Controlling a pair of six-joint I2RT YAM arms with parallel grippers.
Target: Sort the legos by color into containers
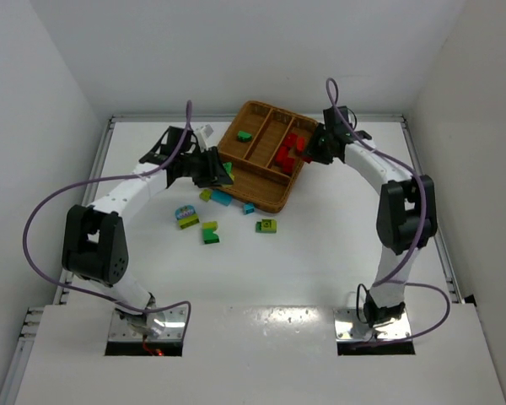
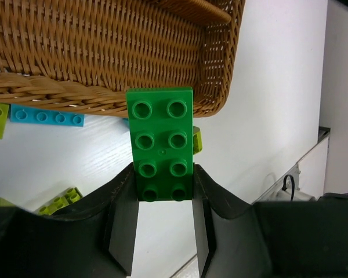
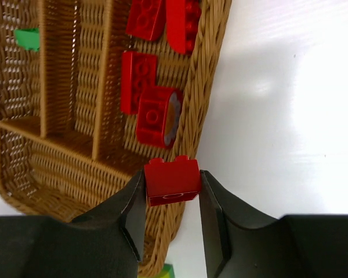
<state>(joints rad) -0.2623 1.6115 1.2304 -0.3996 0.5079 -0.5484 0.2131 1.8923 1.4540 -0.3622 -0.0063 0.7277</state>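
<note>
From above, the wicker tray (image 1: 261, 201) sits near the far edge of the table (image 1: 337, 253), left gripper (image 1: 212, 169) at its left side, right gripper (image 1: 312, 145) at its right side, loose bricks (image 1: 209, 232) nearer mid-table. The left wrist shows a green brick (image 2: 162, 145) clamped just outside the tray wall. The right wrist shows a red brick (image 3: 171, 179) pinched, seemingly over the rim beside other red bricks (image 3: 138, 81).

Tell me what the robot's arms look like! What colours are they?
Both arms are white tubes with chunky black joints, the left arm and the right arm. A thin purple cable loops along each one. The left gripper and right gripper have flat black fingers, and each arm stands on a shiny metal plate.
</note>
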